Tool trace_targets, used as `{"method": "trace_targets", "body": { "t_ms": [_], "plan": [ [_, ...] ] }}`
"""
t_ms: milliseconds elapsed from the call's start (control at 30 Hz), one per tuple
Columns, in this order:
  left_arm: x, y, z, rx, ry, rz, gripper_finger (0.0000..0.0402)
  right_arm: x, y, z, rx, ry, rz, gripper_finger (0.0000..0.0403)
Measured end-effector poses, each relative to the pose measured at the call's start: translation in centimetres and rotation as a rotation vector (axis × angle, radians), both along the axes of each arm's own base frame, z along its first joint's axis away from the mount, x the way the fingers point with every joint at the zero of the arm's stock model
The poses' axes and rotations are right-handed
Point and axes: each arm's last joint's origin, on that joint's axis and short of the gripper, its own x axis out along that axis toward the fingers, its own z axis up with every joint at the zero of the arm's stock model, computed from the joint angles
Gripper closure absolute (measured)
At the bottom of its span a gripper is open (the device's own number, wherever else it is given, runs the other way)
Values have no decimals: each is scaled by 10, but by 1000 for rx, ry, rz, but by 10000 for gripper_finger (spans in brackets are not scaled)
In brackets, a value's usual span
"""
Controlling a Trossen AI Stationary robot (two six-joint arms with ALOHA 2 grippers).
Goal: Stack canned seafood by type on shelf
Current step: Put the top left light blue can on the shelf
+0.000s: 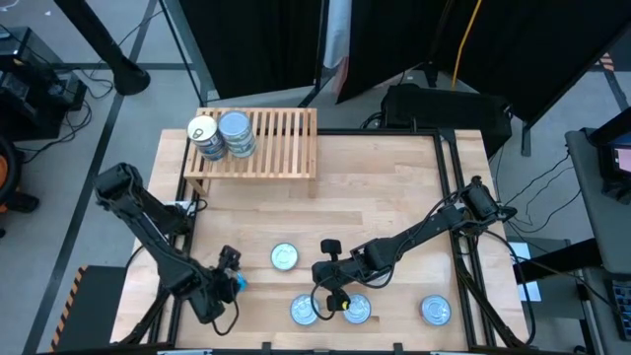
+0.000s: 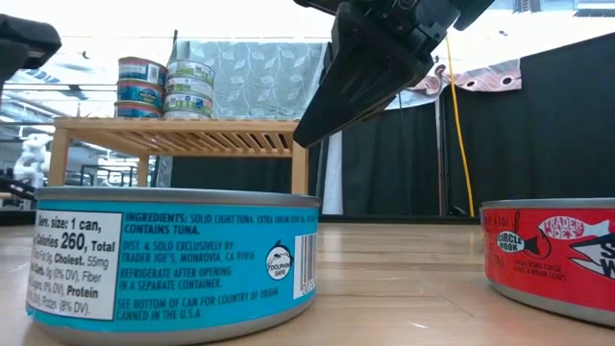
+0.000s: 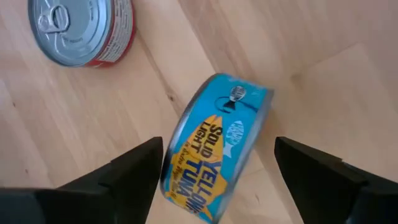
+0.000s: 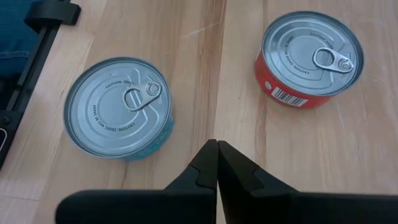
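Sitting on the table: five cans; shelf: two stacks

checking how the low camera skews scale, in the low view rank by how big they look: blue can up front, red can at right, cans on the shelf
1. Blue can, largest.
2. Red can, cut off by the picture's edge, so its full size is unsure.
3. Cans on the shelf, smallest.

This is mostly nearness to the camera; the cans may really be alike in size.
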Motion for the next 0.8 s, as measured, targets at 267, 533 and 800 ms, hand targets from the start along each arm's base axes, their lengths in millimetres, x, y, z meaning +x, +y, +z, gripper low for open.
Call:
{"method": "trace_targets", "body": {
  "t_ms": [267, 533, 800],
  "plan": [
    [3, 2, -1, -2, 12, 15, 166, 0, 0, 0, -2, 0, 2, 403],
    [7, 5, -1, -7, 0, 63, 261, 0, 0, 0, -21, -6, 14, 403],
    [25, 6, 39, -42, -226, 169, 254, 0, -4, 8, -270, -85, 26, 403]
  ]
}}
